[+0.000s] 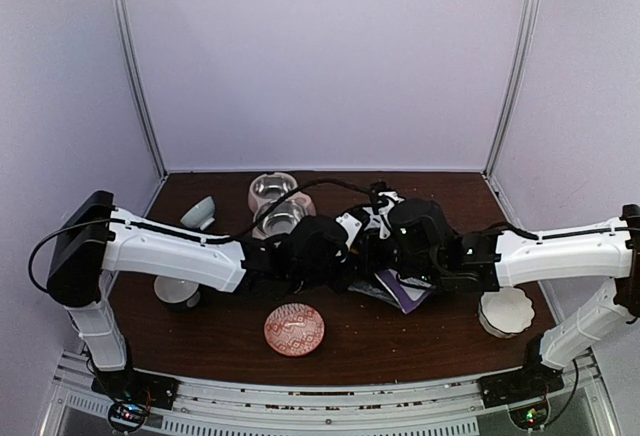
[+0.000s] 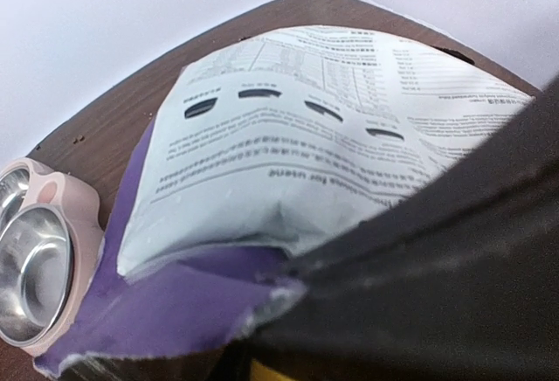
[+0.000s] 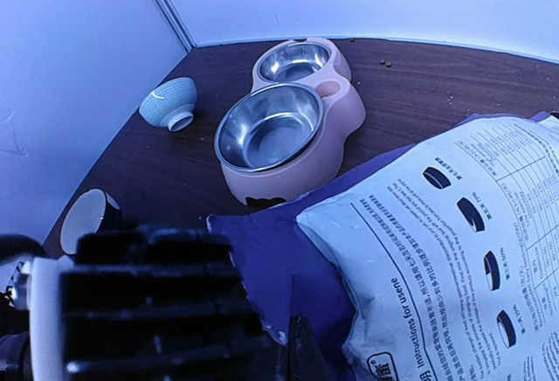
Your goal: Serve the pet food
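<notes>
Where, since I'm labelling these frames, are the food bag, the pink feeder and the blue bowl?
food bag (image 3: 454, 250): right wrist view, white printed back.
pink feeder (image 3: 297, 171): right wrist view, front wall.
blue bowl (image 3: 168, 101): right wrist view, outer side.

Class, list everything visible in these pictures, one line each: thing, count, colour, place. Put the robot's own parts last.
pet food bag: one, purple with white printed back, mid-table
double feeder: one, pink, back centre-left
steel bowls: two, silver, in the feeder
small bowl: one, light blue, tipped, left of feeder
cup: one, white inside, dark outside, near left
plate: one, red patterned, front centre
scalloped dish: one, white, front right
loose kibble: few, brown, back, by feeder
table: one, dark brown
arms: two, white and black, either side
left tool: one, black, at the bag, fingers hidden
right tool: one, black, at the bag, fingers hidden
</notes>
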